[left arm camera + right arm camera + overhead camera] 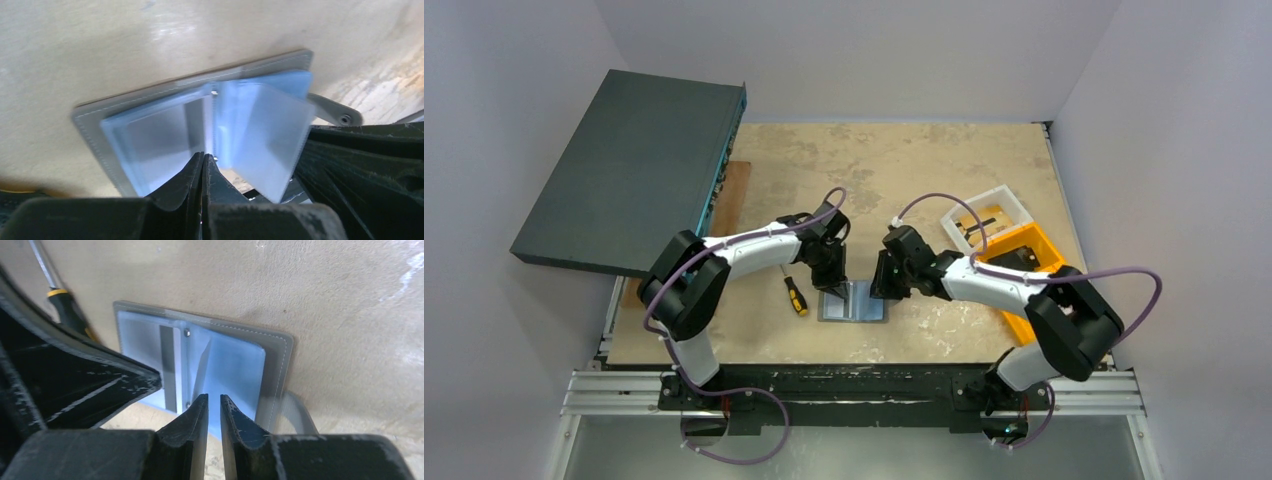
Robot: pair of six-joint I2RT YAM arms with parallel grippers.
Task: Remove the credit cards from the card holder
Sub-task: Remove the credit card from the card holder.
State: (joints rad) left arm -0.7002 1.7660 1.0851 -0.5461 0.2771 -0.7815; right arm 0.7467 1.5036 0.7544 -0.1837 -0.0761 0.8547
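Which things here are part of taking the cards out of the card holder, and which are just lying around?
Part of the job:
card holder
left gripper
right gripper

Just lying about:
screwdriver
orange bin
white bin
dark flat box

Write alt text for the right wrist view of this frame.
An open grey card holder lies flat on the table, its pale blue inside showing, with the right gripper at its near edge, jaws narrowly apart. The left gripper reaches onto it from the left, beside a black-and-yellow screwdriver.
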